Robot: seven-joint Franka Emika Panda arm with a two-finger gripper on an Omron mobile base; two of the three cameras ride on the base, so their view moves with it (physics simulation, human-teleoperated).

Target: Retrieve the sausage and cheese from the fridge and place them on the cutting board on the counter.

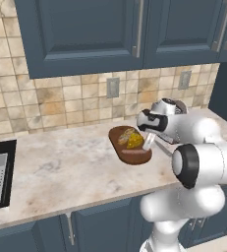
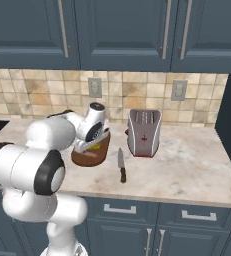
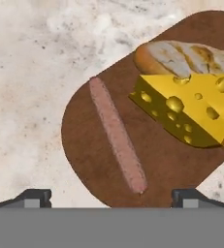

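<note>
Cutting board (image 3: 147,160) lay at mid-frame on the beige table (image 1: 61,167), largest of the things there. Upon it, toward the upper right of the hand view, sat the cheese (image 3: 191,109) against a bread piece (image 3: 181,55); the sausage (image 3: 117,133) lay left of them. Above hung the pincer (image 3: 111,196), spread wide and holding nothing.

Blue cabinets (image 2: 122,30), tan tiled backsplash (image 1: 56,98)
</note>
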